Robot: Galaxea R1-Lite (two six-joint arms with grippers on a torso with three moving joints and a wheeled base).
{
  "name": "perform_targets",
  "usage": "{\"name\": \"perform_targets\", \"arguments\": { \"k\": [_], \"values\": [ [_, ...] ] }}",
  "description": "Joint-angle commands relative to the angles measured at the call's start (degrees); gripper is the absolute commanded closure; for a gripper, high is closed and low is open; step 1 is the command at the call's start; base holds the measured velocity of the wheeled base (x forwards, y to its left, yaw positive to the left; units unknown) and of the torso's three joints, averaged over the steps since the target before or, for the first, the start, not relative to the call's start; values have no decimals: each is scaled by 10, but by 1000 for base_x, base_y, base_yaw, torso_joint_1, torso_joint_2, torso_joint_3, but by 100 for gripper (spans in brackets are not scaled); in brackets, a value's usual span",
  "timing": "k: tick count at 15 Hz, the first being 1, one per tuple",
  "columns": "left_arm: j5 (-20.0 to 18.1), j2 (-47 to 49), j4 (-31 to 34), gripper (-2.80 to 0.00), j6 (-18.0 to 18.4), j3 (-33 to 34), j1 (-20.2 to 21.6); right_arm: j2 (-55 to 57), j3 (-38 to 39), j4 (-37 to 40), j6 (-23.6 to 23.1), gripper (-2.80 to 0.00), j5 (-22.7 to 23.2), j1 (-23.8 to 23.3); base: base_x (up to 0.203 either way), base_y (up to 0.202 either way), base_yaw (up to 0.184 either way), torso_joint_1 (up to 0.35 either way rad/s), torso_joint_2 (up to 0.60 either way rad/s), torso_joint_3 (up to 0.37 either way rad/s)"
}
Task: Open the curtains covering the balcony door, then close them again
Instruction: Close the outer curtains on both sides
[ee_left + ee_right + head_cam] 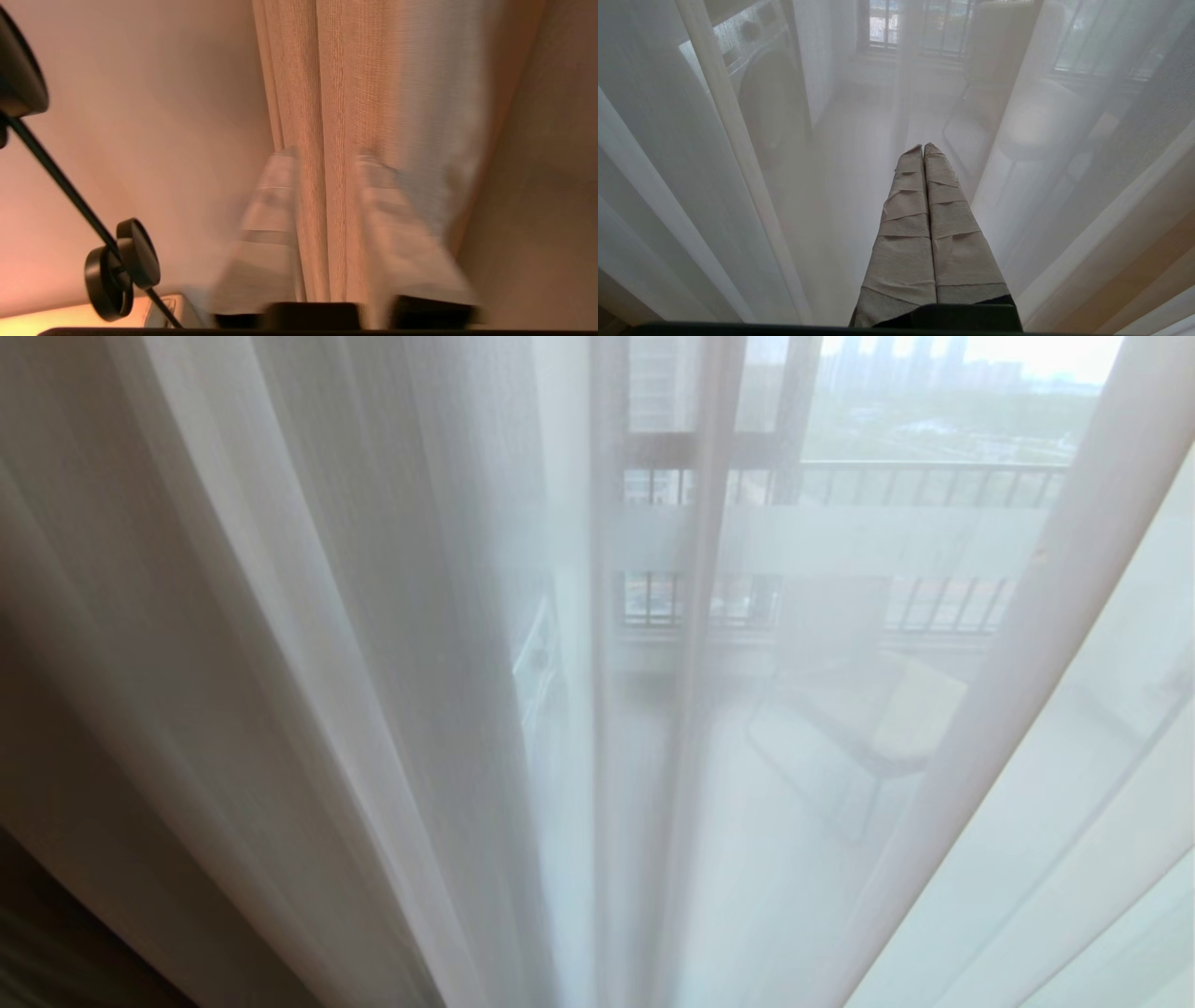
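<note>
The thin white sheer of the curtains [373, 663] hangs right in front of me and fills the head view. Through it shows the balcony door [868, 543] with its frosted band. Neither arm appears in that view. In the left wrist view, my left gripper [327, 155] is blurred, its taped fingers [275, 210] apart. Pleats of the thick beige curtain [336, 84] show in the gap; I cannot tell if they touch. My right gripper [923, 147] is shut with nothing between its taped fingers, pointing at the sheer [691, 163].
A pale wall [140, 116] lies beside the beige curtain, with a black rod and round black fitting [121, 268] close to the left wrist. Behind the sheer stand a chair [887, 728], a washing machine [752, 79] and the balcony railing [934, 481].
</note>
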Motion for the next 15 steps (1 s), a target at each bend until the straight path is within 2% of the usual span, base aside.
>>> {"name": "perform_targets", "arguments": {
  "k": [1,6,11,15],
  "values": [
    [-3,31,-16,-280,0,-9,14,0,0,0,0,0,0,1,0,0,0,0,0,0],
    [-12,71,-70,-280,-11,-27,26,0,0,0,0,0,0,1,0,0,0,0,0,0],
    [-108,88,-74,-280,-43,-35,35,0,0,0,0,0,0,0,0,0,0,0,0,0],
    [-168,123,-74,-280,-71,-80,43,0,0,0,0,0,0,0,0,0,0,0,0,0]
  ]
}}
